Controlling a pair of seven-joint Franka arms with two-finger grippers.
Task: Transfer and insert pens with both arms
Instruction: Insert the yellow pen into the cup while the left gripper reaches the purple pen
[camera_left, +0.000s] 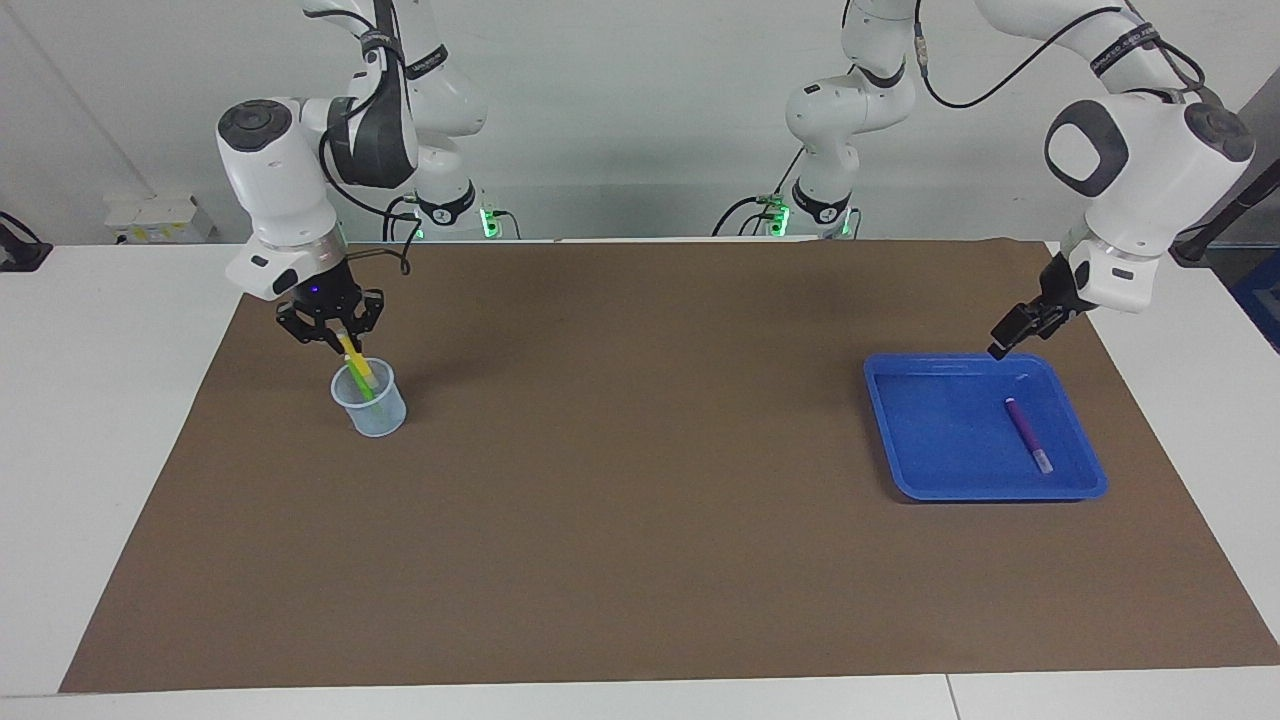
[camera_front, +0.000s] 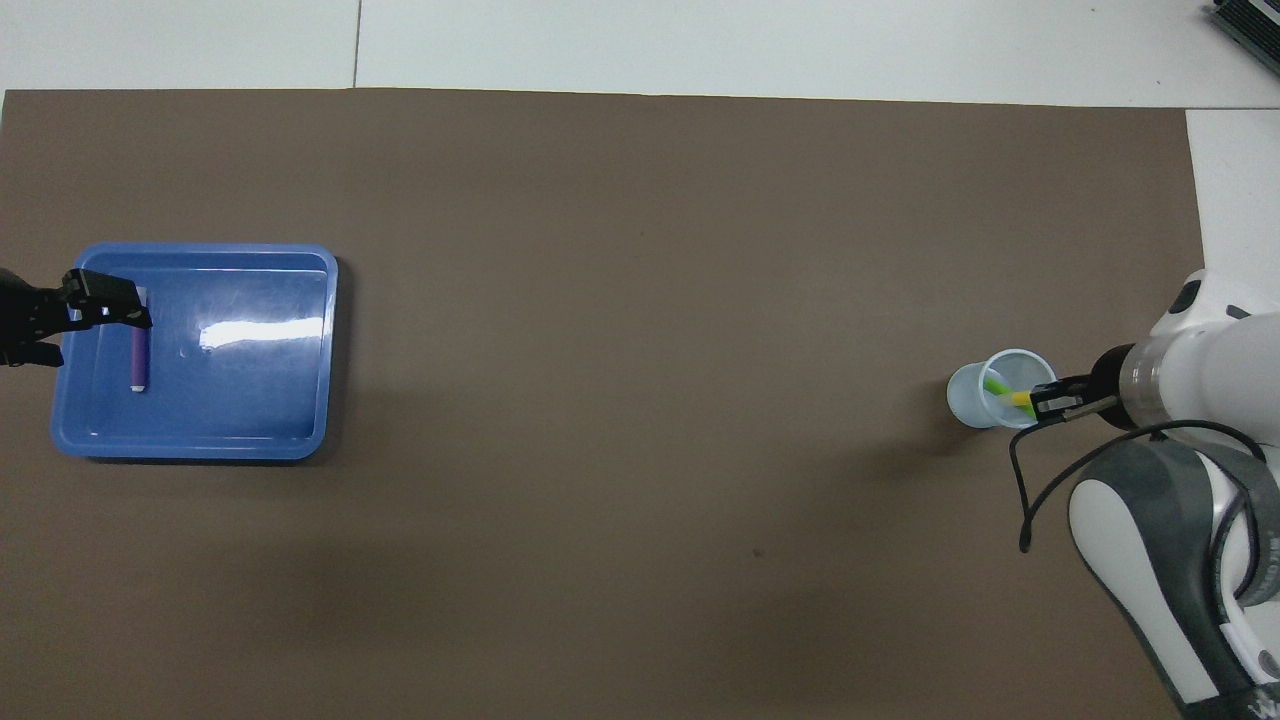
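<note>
Your right hand (camera_left: 342, 337), upper left of the facing view, is clamped on the yellow pen (camera_left: 355, 358), tip down in the cup (camera_left: 370, 400) beside the green pen (camera_left: 372, 388). Your left hand (camera_left: 1012, 330) hangs open over the blue tray's (camera_left: 940, 440) rim; purple pen (camera_left: 1028, 434) lies just below-right.

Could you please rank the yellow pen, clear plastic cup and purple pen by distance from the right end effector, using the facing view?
1. Yellow pen, held by the right end effector.
2. Clear plastic cup, directly below.
3. Purple pen, in the blue tray at the left arm's end.
</note>
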